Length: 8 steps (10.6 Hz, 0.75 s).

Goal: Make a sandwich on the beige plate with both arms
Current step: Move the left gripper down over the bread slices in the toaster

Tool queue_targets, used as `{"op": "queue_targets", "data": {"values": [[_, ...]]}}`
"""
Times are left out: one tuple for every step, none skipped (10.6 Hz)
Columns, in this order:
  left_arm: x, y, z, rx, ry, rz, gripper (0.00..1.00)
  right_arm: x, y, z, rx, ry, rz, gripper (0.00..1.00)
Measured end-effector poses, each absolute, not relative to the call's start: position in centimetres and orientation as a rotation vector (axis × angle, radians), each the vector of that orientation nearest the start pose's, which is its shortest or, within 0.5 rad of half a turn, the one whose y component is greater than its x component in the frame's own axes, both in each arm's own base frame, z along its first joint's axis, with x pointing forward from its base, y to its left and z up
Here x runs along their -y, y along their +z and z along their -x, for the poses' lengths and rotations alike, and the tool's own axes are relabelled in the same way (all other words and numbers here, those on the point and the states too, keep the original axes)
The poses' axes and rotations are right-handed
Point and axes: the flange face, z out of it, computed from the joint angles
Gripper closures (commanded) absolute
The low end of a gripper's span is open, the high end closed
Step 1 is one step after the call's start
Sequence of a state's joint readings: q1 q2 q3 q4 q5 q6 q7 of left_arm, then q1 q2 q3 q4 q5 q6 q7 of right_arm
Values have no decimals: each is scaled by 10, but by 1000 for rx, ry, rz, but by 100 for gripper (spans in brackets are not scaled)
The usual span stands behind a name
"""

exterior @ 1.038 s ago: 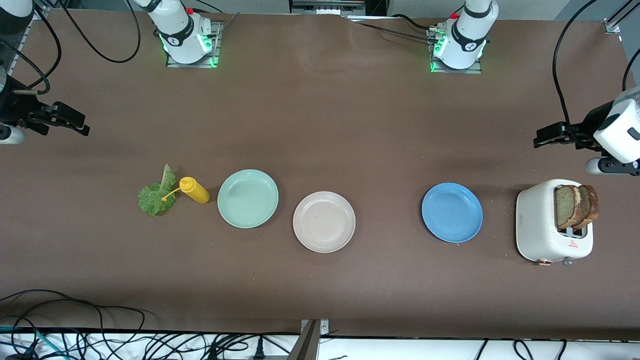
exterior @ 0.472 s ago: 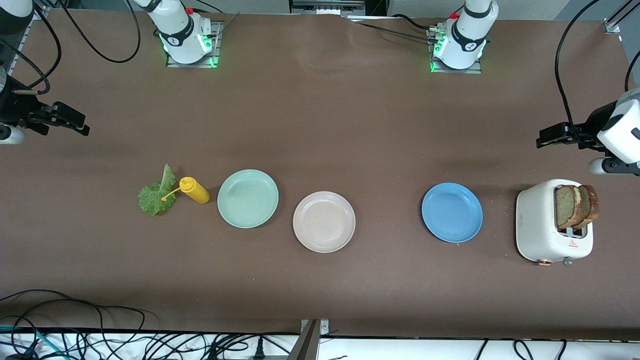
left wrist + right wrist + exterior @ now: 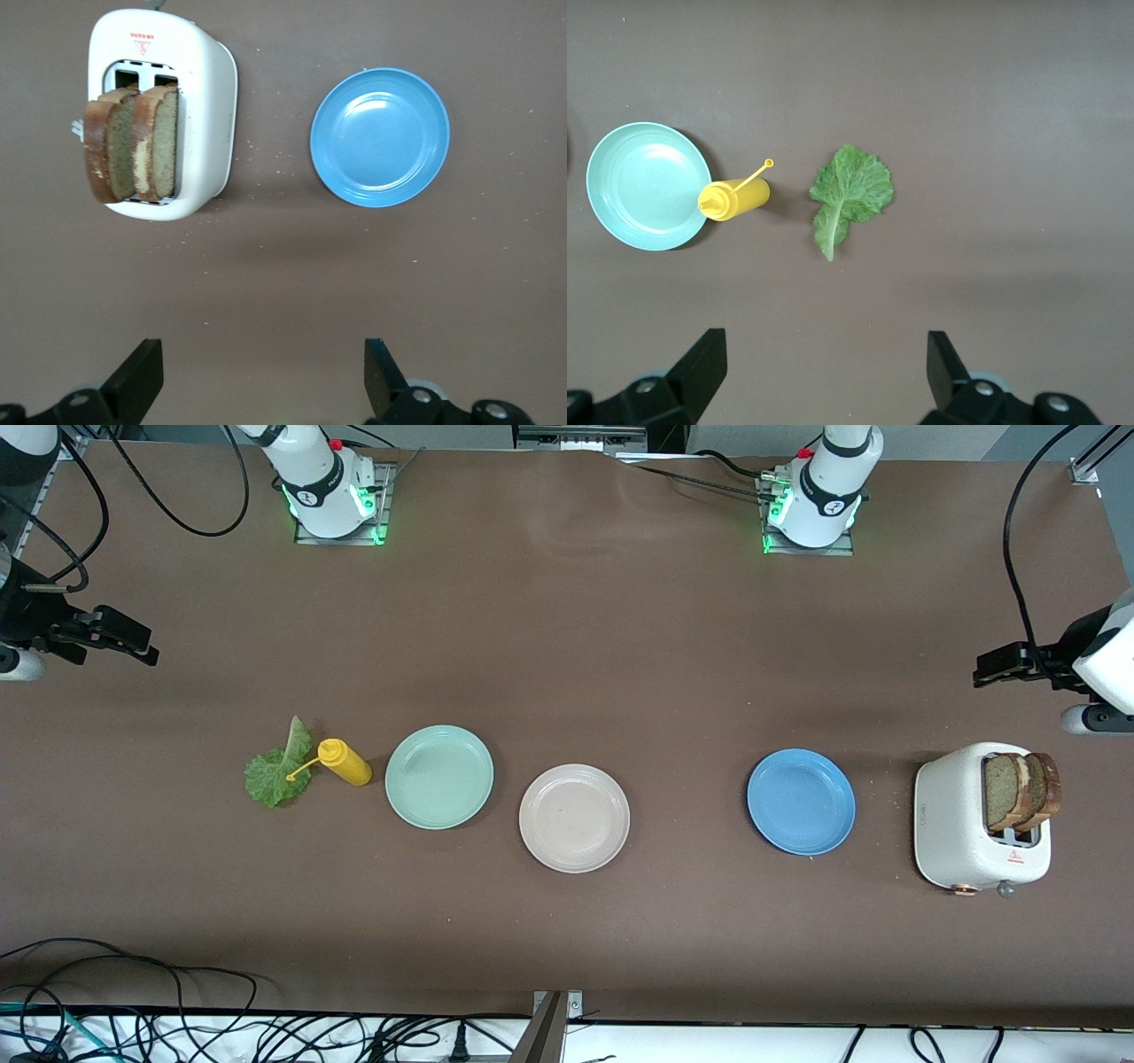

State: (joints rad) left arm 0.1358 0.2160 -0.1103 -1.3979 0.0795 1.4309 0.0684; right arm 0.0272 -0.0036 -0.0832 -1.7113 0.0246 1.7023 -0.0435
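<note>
Since the earlier frame, only the left gripper [image 3: 997, 666] has shifted, toward the frame's right edge above the toaster [image 3: 961, 828]; jaws wide, empty. Bread slices [image 3: 1019, 788] stand in the toaster. Mid-frame sits the bare beige plate [image 3: 574, 817], between mint plate [image 3: 438, 777] and blue plate [image 3: 801, 801]. Lettuce [image 3: 276, 769] lies near the mustard bottle [image 3: 345, 763]. Right gripper [image 3: 124, 640] waits upper left, spread wide.

Legible markings limited to the white toaster [image 3: 961, 824]. Small red warning triangle [image 3: 1015, 857] noted on its face nearest the front camera, with a line of red print beneath it, too small to read; same mark seen in the left wrist view [image 3: 143, 44]. Small dark mark [image 3: 922, 810] found on its side toward the blue plate, illegible. No brand name or number made out elsewhere.
</note>
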Motion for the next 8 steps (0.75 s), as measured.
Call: {"op": "queue_targets", "data": {"values": [[-40,565,-602,-79,298,3071,0,29,571,-560,-25,7,3117,0],[-50,559,-602,-109,319,3051,0,29,571,-560,-25,7,3117,0],[-59,553,-603,-145,341,3036,0,29,571,-560,-25,7,3117,0],[-68,544,-605,-166,366,3028,0,29,571,-560,-25,7,3117,0],[-76,534,-608,-167,384,3031,0,29,571,-560,-26,7,3117,0],[-80,527,-613,-174,383,3033,0,29,571,-560,-26,7,3117,0],[-79,522,-617,-183,372,3035,0,29,571,-560,-26,6,3117,0],[-77,518,-621,-195,354,3032,0,29,570,-560,-26,8,3117,0]]}}
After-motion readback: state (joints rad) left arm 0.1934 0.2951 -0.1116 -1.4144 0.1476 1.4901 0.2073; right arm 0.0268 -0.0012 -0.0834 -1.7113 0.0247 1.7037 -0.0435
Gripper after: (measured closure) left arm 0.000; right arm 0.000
